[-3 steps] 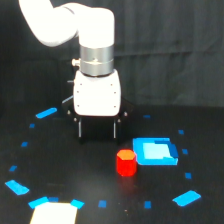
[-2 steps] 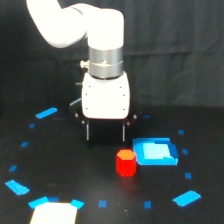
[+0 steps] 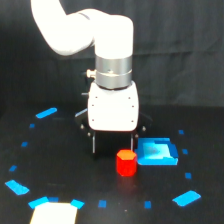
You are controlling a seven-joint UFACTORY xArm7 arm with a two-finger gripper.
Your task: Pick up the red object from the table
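Where blue marks dot the table (image 3: 50, 165), red object (image 3: 126, 163), dark backdrop (image 3: 190, 50).

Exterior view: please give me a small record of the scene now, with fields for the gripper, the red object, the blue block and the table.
gripper: open, two dark fingers pointing down, above the table
red object: short cylinder, upright on the table, by the finger on the exterior view's right; contact cannot be told
blue block: flat, on the exterior view's right of the red object
table: black, with blue marks
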